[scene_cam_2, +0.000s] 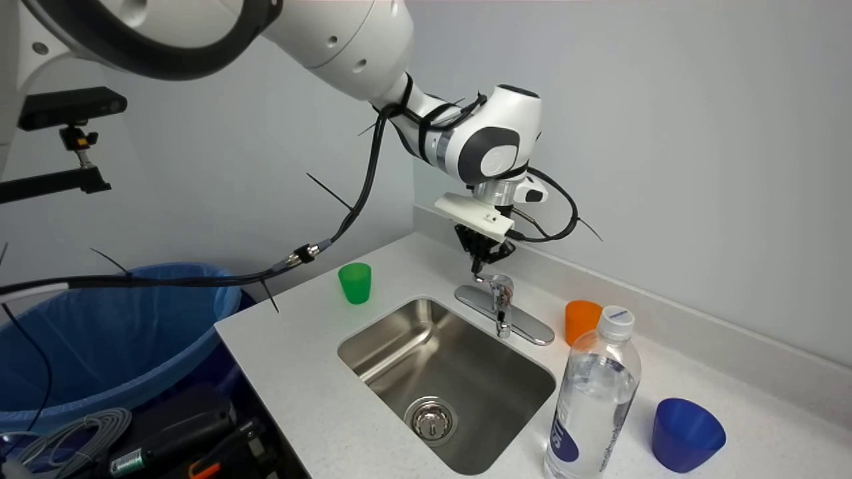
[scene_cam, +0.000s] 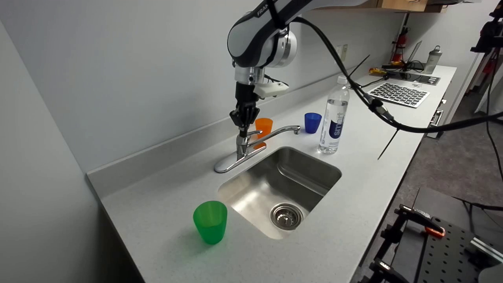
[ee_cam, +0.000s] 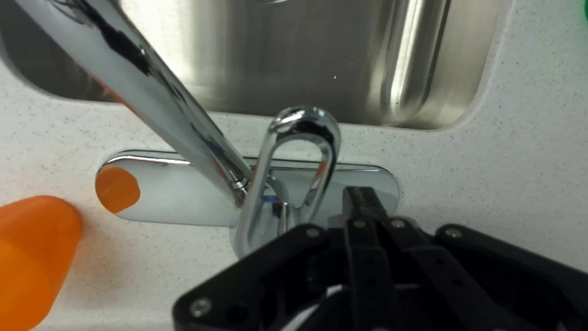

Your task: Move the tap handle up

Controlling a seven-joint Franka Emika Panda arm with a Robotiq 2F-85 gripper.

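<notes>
Pointing down just beside the tap handle (ee_cam: 260,179), the fingers (ee_cam: 363,202) are clenched together

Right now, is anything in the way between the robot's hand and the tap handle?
Nothing visible. In the wrist view the hand is close beside the looped chrome tap handle; whether they touch is unclear. The chrome spout and orange cup are on the handle's other side.

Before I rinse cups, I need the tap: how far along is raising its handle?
Done: the gripper, shut, is beside the tap handle.
In hand: probably the push, given that closeness, though contact is unclear.
Left: perhaps lifting it fully; its tilt is hard to judge, but no water shows at the spout.
</notes>
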